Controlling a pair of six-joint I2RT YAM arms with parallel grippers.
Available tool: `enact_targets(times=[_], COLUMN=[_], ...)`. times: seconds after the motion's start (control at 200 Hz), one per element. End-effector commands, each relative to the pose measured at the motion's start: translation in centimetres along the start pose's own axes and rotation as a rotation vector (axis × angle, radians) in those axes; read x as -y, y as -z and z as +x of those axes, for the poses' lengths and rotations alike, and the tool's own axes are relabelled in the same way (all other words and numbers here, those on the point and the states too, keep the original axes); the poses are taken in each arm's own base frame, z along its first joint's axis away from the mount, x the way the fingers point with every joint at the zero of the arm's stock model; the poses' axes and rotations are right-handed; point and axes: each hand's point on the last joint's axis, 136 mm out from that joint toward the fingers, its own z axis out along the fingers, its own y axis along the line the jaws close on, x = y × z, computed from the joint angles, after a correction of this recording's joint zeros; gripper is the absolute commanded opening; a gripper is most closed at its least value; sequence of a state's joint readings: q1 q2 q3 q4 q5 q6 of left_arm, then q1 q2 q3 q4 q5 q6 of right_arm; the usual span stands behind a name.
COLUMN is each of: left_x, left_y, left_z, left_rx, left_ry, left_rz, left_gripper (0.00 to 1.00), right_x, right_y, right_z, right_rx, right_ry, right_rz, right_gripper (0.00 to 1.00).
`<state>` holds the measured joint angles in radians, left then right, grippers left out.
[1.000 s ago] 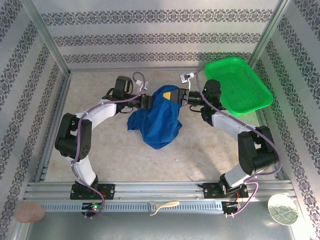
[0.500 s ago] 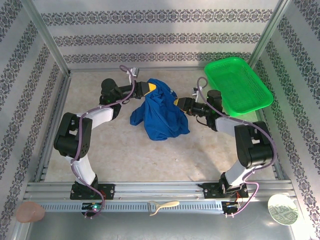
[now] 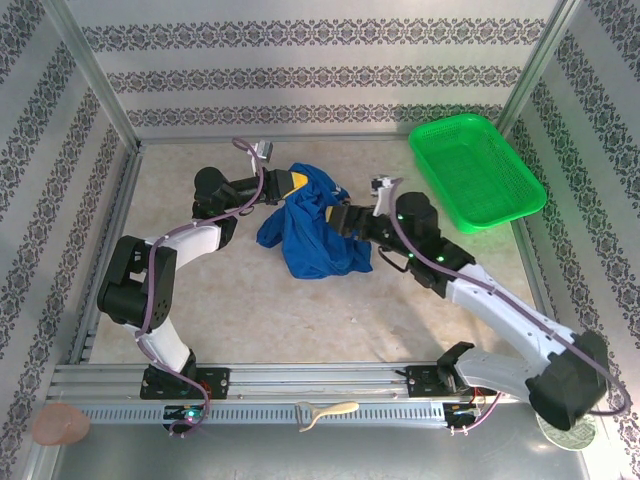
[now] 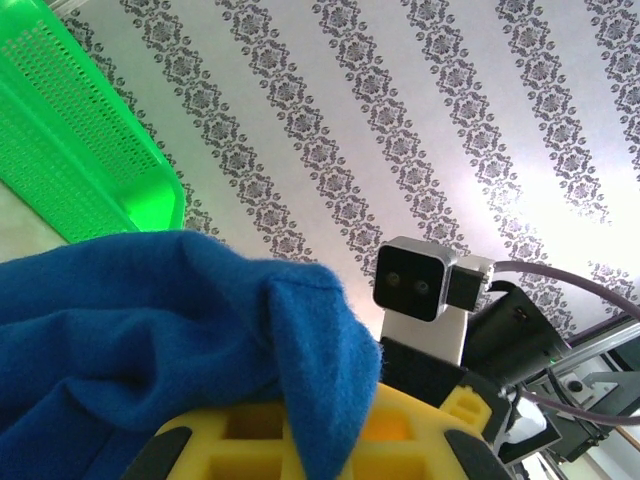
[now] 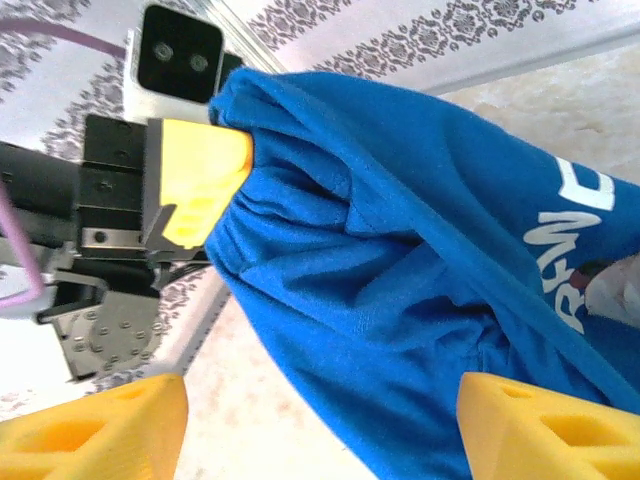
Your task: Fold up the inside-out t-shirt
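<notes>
Hanging bunched from the left gripper [image 3: 292,184] — clamped shut on an upper fold — the royal-blue soft cotton t-shirt [image 3: 312,245] droops onto the beige table [image 3: 250,300], its long axis running toward the near edge. The right gripper [image 3: 333,214], jaws wide and empty, sits just right of the cloth, facing it. A green plastic mesh basket [image 3: 475,170] lies well apart — open tabletop in front.

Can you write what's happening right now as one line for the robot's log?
left gripper: jaws shut on t-shirt | right gripper: jaws open, facing t-shirt | t-shirt: bunched, not folded
</notes>
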<state>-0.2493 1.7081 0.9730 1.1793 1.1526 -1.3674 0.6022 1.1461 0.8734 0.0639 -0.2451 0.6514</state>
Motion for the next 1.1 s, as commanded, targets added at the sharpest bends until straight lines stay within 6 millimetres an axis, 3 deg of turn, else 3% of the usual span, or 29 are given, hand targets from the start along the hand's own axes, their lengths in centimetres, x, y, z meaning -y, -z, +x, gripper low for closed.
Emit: enact_targets(times=[0.0, 0.16, 0.32, 0.36, 0.47, 0.535, 0.679, 0.864, 0.989, 1.094], left_x=[3.0, 3.7, 4.2, 4.4, 4.2, 3.4, -0.2, -4.5, -5.9, -5.7], left_y=[-0.5, -1.2, -1.8, -1.9, -1.7, -1.2, 1.0, 2.2, 2.3, 2.4], left_z=[0.2, 1.0, 1.8, 1.8, 1.0, 0.0, -2.2, -1.7, -1.3, -1.2], left_rx=[-0.022, -0.052, -0.079, -0.076, -0.044, 0.006, 0.129, 0.138, 0.133, 0.135], left_ry=[-0.084, -0.083, -0.082, -0.08, -0.07, -0.058, -0.024, -0.023, -0.01, -0.018], left_rz=[0.059, 0.075, 0.095, 0.103, 0.103, 0.082, -0.052, -0.24, -0.268, -0.268], left_gripper=[0.0, 0.0, 0.0, 0.0, 0.0, 0.0, 0.0, 0.0, 0.15, 0.34], right_x=[3.2, 3.5, 5.5, 6.2, 6.3, 5.2, 2.0, -5.0, -8.1, -8.0], right_y=[-2.0, -5.1, -8.4, -9.3, -10.2, -9.2, -5.0, 0.8, 2.8, 2.6], right_z=[-0.9, -3.2, -3.7, -3.4, -2.3, -2.5, -4.0, -6.1, -7.3, -7.7], right_rx=[0.015, 0.007, -0.045, -0.075, -0.135, -0.138, -0.098, -0.072, -0.055, -0.054], right_ry=[0.1, 0.175, 0.141, 0.13, 0.095, 0.064, 0.048, 0.111, 0.139, 0.122], right_rz=[0.179, 0.18, 0.153, 0.136, -0.019, -0.145, -0.385, -0.7, -0.818, -0.834], right_gripper=[0.75, 0.76, 0.71, 0.63, 0.19, 0.0, 0.0, 0.0, 0.0, 0.0])
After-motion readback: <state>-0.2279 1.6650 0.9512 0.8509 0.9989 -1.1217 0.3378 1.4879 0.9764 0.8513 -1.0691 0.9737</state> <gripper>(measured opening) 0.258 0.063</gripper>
